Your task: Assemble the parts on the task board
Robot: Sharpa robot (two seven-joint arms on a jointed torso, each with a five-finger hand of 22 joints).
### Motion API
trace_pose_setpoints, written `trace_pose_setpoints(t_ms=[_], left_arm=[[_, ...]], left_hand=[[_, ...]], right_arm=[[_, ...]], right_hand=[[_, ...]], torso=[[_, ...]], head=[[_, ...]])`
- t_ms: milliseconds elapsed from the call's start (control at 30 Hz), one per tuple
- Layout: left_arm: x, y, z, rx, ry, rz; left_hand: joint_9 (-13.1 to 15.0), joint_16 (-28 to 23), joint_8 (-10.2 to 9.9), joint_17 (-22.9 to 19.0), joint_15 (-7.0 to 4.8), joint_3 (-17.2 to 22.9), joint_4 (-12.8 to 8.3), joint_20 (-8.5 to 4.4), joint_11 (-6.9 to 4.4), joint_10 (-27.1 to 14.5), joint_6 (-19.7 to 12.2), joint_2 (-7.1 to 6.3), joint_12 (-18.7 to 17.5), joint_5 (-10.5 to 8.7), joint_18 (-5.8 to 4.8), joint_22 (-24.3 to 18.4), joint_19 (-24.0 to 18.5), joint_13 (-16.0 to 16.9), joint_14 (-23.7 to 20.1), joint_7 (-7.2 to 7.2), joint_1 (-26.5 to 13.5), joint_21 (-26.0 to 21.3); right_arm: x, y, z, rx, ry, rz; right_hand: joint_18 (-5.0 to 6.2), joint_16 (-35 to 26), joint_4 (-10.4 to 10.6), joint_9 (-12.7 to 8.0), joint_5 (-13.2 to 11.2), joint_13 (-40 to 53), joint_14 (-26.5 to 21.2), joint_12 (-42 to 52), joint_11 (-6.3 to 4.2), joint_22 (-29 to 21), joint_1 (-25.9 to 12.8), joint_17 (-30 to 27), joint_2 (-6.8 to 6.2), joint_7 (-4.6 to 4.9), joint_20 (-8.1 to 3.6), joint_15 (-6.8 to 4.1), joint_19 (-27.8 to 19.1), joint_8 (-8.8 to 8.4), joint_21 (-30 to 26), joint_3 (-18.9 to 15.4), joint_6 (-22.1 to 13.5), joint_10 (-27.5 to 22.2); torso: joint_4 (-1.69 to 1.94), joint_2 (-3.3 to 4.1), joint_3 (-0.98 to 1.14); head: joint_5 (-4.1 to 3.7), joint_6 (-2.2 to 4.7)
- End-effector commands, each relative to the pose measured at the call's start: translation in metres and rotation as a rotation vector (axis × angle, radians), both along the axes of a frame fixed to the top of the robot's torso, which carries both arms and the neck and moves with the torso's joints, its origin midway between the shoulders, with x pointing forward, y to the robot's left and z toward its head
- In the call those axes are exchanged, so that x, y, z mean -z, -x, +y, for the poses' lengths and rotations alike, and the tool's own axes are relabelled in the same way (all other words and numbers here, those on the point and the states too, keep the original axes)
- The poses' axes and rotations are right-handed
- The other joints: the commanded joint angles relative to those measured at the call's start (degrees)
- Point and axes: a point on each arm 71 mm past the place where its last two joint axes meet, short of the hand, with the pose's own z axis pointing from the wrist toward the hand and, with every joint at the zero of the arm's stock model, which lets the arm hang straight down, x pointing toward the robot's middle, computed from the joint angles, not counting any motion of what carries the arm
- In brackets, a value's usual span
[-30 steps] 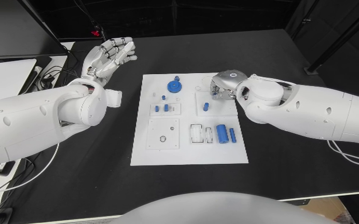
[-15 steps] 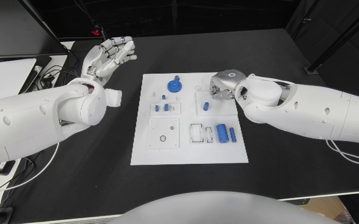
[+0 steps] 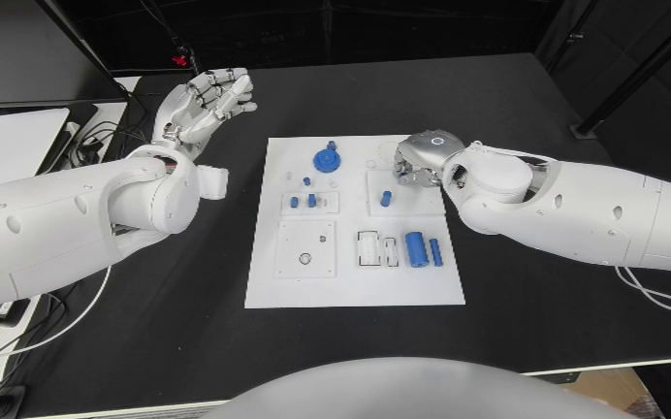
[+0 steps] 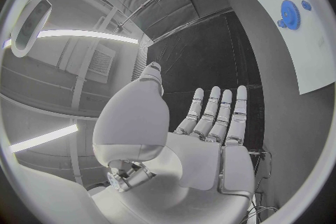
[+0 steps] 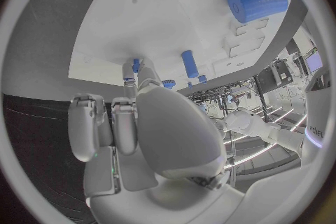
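Note:
The white task board (image 3: 350, 283) lies in the middle of the black table. On it I see a blue gear (image 3: 326, 160), small blue pegs (image 3: 301, 202), one blue peg (image 3: 386, 199), and a thick blue cylinder (image 3: 414, 247) next to a thinner one (image 3: 435, 252). My right hand (image 3: 418, 161) hovers over the board's far right part, fingers curled. In the right wrist view a small blue part (image 5: 135, 64) sits pinched at its fingertips (image 5: 129, 81), just above the board (image 5: 168, 5). My left hand (image 3: 207, 101) is raised left of the board, fingers spread, holding nothing.
White recessed fixtures (image 3: 306, 249) and slots (image 3: 375, 249) sit on the board's near half. A white object and cables (image 3: 84, 138) lie at the table's left edge. Black table (image 3: 518, 109) surrounds the board.
My right hand has shifted very slightly over the board's far right part. The left hand has stayed where it was.

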Motion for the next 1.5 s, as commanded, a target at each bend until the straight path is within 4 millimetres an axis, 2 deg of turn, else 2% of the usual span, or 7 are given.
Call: trace_pose_setpoints(t_ms=[33, 400, 600, 1500], left_arm=[[-0.0103, 0.0027, 0.0002, 0.013, 0.035, -0.133], [-0.0098, 0.0023, 0.0011, 0.009, 0.032, -0.129], [-0.0094, 0.0018, 0.001, 0.008, 0.031, -0.125], [-0.009, 0.0013, 0.0006, 0.007, 0.029, -0.12]], left_hand=[[-0.13, 0.63, 0.43, -0.29, -0.13, 0.46, 0.04, 0.0, -0.01, -0.53, -0.47, 0.83, 0.55, -0.34, -0.41, -0.09, 0.23, -0.17, -0.42, 8.54, 0.13, 0.43], [-0.22, 0.84, 0.65, -0.53, -0.12, 0.64, 0.02, 0.0, -0.01, -0.7, -0.59, 1.18, 0.88, -0.39, -0.41, -0.12, 0.26, -0.26, -0.51, 8.54, 0.16, 0.45], [-0.29, 0.99, 0.79, -0.7, -0.11, 0.76, 0.01, 0.0, 0.0, -0.83, -0.7, 1.44, 1.1, -0.44, -0.41, -0.14, 0.27, -0.33, -0.58, 8.55, 0.15, 0.46], [-0.5, 1.46, 1.2, -1.18, -0.1, 1.1, -0.03, 0.0, 0.01, -1.17, -0.95, 2.22, 1.75, -0.58, -0.42, -0.21, 0.3, -0.51, -0.73, 8.55, 0.16, 0.5]], right_arm=[[-0.0063, 0.0012, 0.0009, -0.018, -0.051, -0.057], [-0.0056, 0.0017, -0.0024, -0.008, -0.061, -0.039], [-0.0014, 0.0002, -0.0035, 0.016, -0.029, 0.004], [-0.0013, -0.0003, -0.0036, 0.031, -0.034, 0.006]], right_hand=[[-0.25, 0.13, 0.26, -0.15, 0.12, -0.06, 6.17, -0.62, 0.13, 14.16, 0.32, 14.99, -0.62, 0.06, 0.37, 0.47, 4.55, -0.61, 0.41, 0.5, 0.19, 0.26], [-0.22, 0.13, 0.48, -0.36, 0.11, -0.07, 6.17, -1.87, 0.4, 14.11, -0.1, 14.99, -1.21, 0.28, 0.6, 0.7, 4.47, -1.53, 0.28, 0.9, -0.47, -0.11], [-0.11, 0.08, 0.52, -0.46, 0.1, -0.06, 6.15, -2.68, 0.21, 13.96, -0.59, 14.9, -1.47, -0.01, 0.67, 0.64, 4.24, -2.27, -0.1, 1.21, -1.17, -0.58], [-0.11, 0.13, 0.35, -0.1, 0.12, 0.04, 6.17, -2.66, -0.08, 13.99, -0.81, 14.99, -1.47, -0.21, 0.52, 0.34, 4.28, -1.99, -0.06, 2.32, 0.56, 0.8]], torso=[[-0.06, -0.03, -0.01], [0.0, -0.03, -0.04], [0.04, -0.02, -0.01], [-0.03, -0.05, 0.02]], head=[[-0.05, 0.06], [-0.21, 0.09], [-0.31, 0.03], [-0.31, 0.11]])
